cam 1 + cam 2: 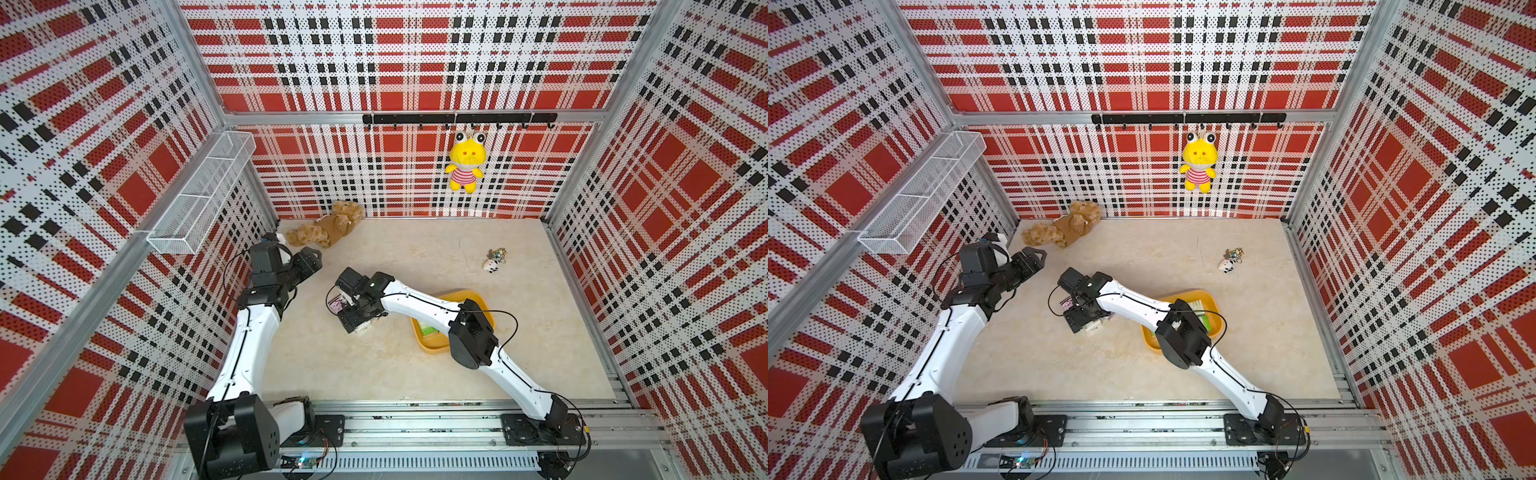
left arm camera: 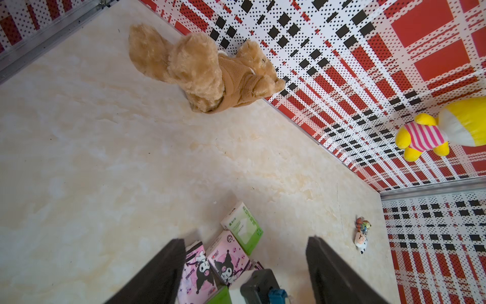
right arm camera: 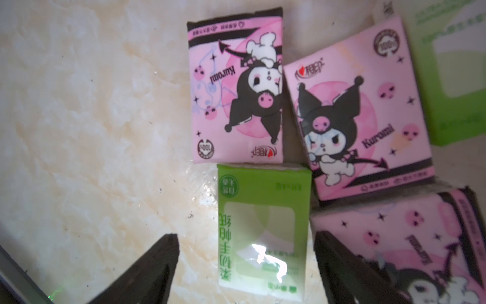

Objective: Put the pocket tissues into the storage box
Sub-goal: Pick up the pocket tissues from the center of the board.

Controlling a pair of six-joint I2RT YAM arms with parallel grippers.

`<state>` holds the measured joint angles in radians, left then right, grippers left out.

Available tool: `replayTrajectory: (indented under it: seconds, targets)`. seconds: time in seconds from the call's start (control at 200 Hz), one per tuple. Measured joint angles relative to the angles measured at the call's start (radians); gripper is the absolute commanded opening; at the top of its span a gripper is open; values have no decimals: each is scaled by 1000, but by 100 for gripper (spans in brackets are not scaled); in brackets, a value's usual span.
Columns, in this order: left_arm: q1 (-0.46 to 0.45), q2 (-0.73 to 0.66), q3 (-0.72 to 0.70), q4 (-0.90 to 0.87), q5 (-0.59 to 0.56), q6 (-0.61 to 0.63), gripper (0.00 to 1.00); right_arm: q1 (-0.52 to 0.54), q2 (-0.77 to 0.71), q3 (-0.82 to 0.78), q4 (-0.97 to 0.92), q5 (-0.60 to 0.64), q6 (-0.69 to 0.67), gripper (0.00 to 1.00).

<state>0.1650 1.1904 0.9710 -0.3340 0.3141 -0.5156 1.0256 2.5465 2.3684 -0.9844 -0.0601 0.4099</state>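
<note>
Pocket tissues (image 3: 357, 110) are found in two places: a loose pile left of the middle of the table (image 1: 415, 249), and the box (image 1: 432, 348) between the middle and the front right corner.

Leftmost, the left gripper (image 2: 246, 239) is held near the back left corner beside a bear (image 1: 328, 226). Its jaws are parted with nothing between them, and the pile lies well apart from it.

Over the pile the right gripper (image 3: 244, 234) is set low, jaws spread wide on either side of a green pack (image 3: 263, 229) lying flat and lengthwise between them. No grip on it is seen. Chinese characters are printed on that pack.

Beyond it three pink packs (image 3: 236, 86) are counted. "Kuromi" and a round "100%" seal are read on two; the third is partly cut off. A second green pack (image 3: 447, 79), blurred, lies at the pile's edge, so five packs are counted there.

To the right, green packs (image 1: 428, 331) are seen inside the box, their number hidden by the right arm. Farthest right, toward the right edge, one small toy (image 1: 492, 266) is seen.
</note>
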Motion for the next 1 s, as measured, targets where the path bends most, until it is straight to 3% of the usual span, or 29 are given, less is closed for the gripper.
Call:
replayTrajectory:
  seconds: [0.997]
  targets:
    - [0, 0, 0, 0, 0, 8, 79, 30, 26, 66, -40, 60, -43, 87]
